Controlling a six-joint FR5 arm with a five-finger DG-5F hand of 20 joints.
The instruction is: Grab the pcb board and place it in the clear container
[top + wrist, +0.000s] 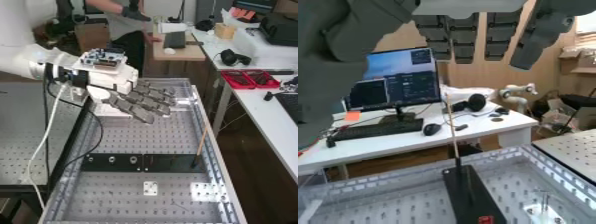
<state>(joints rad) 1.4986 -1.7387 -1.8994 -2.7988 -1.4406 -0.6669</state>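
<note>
The hand (141, 102) hangs over the far half of the perforated bench in the high view, its dark fingers extended and spread, with nothing held. Its fingers (462, 37) hang loosely in the wrist view. A small white square piece with dark spots (150, 188) lies flat near the bench's near end, well apart from the hand; I cannot tell if it is the pcb board. To its right sits a clear, pale item (208, 192), also visible as a clear piece (543, 214) in the wrist view; whether it is the clear container is unclear.
A black strip (174, 163) with metal rings crosses the bench, and a thin wooden stick (201, 142) stands upright at its right end. Raised rails (211, 145) edge the bench. Cables (48, 135) hang from the arm. A side desk (491, 131) holds a monitor (398, 75).
</note>
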